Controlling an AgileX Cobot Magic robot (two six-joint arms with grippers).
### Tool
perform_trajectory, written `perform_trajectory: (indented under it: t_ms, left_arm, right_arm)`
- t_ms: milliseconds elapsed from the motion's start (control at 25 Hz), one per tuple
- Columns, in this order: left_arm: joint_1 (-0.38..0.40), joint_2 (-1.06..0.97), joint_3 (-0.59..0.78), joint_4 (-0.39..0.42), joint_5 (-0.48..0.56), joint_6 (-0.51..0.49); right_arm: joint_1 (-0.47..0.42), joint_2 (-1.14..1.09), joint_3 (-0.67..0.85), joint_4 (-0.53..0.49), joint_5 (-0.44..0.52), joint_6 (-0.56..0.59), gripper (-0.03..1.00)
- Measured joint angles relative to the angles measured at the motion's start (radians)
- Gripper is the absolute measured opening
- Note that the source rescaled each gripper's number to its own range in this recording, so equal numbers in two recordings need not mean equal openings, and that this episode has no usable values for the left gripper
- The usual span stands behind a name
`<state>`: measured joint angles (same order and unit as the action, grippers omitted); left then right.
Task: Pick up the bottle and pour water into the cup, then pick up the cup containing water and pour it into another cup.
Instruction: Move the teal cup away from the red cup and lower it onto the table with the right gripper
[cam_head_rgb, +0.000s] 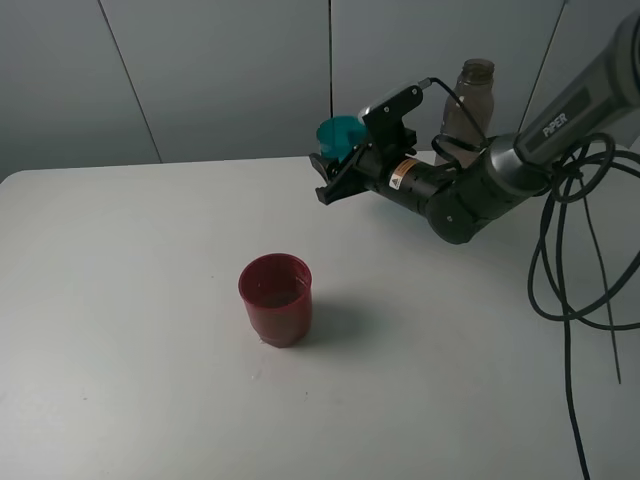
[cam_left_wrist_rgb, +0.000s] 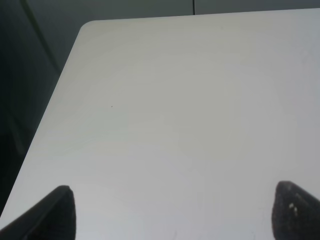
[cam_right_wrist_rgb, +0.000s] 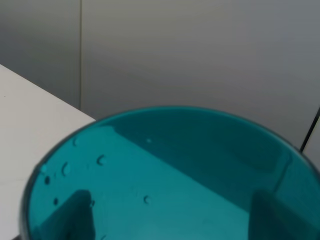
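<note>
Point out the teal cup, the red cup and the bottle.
teal cup (cam_head_rgb: 338, 133), exterior high view, side wall above the gripper.
red cup (cam_head_rgb: 279, 312), exterior high view, outer wall.
bottle (cam_head_rgb: 470, 105), exterior high view, upper body.

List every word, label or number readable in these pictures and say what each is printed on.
"PIPER": on the right arm's grey link, in white letters.
Small orange and white sticker on the right arm's wrist: too small to read.
Teal cup, red cup, bottle, table: no text visible.
</note>
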<state>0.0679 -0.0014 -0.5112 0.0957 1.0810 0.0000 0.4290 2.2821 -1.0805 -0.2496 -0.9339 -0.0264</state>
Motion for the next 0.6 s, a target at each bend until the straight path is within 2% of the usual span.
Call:
perform_trajectory:
  t_ms: [240,600]
  left_arm:
    - [0.0,0.0,0.0,0.0,0.0,0.0]
    - [0.0,0.0,0.0,0.0,0.0,0.0]
  right_arm:
    - [-0.004,0.104,-0.088,0.029,0.027,0.041,0.05]
    - [-0.006,0.137,-0.101,0.042,0.044,0.089,0.05]
